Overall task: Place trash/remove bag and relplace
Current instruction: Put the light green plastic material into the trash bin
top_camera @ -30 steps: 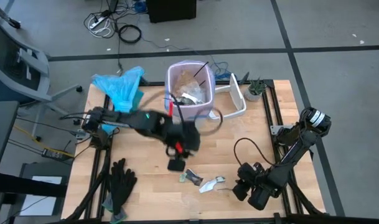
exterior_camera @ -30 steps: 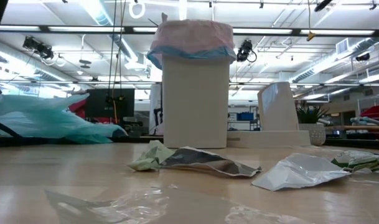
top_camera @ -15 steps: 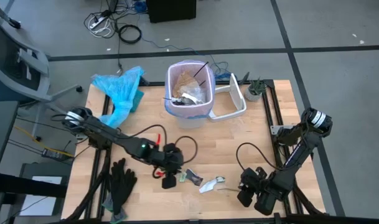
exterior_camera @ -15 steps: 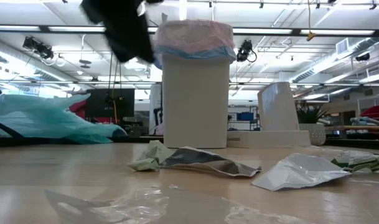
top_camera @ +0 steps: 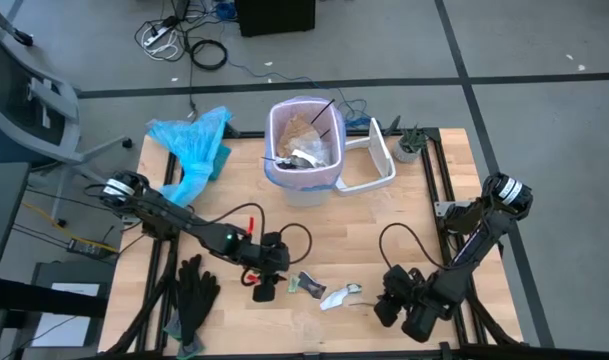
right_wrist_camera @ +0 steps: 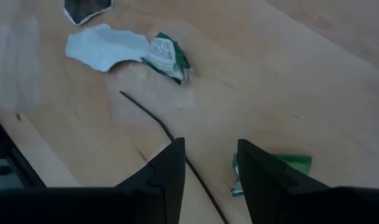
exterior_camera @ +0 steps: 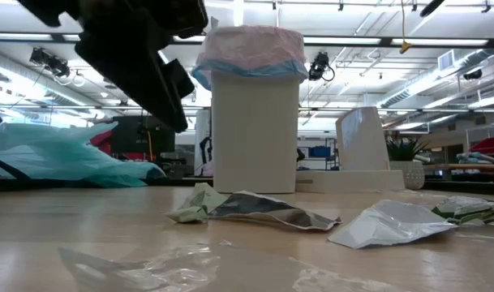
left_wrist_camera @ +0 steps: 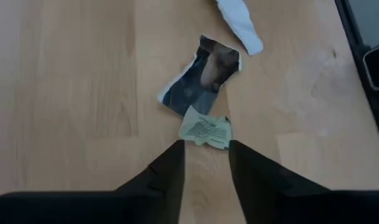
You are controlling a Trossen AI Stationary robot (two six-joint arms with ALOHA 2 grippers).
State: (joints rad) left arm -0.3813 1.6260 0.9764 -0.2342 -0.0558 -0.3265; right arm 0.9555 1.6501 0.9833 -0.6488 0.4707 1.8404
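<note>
Counts, high view:
- 1 white bin [top_camera: 306,160] upper centre, lined with 1 pink bag [top_camera: 280,112]; scraps inside overlap, count unclear.
- 1 white lid [top_camera: 376,160] right of the bin.
- 1 light-blue bag [top_camera: 194,145] upper left of the desk [top_camera: 234,205].
- 1 small potted plant [top_camera: 410,145] upper right.
- 1 heap of black gloves [top_camera: 192,292] lower left; how many gloves, cannot tell.
- 2 arms.
- Loose trash lower centre: 1 dark printed wrapper [left_wrist_camera: 201,74], 1 pale crumpled scrap [left_wrist_camera: 205,130], 1 white piece [right_wrist_camera: 105,46], 2 green wrappers [right_wrist_camera: 167,56] [right_wrist_camera: 289,165], 1 thin black stick [right_wrist_camera: 158,127].
</note>
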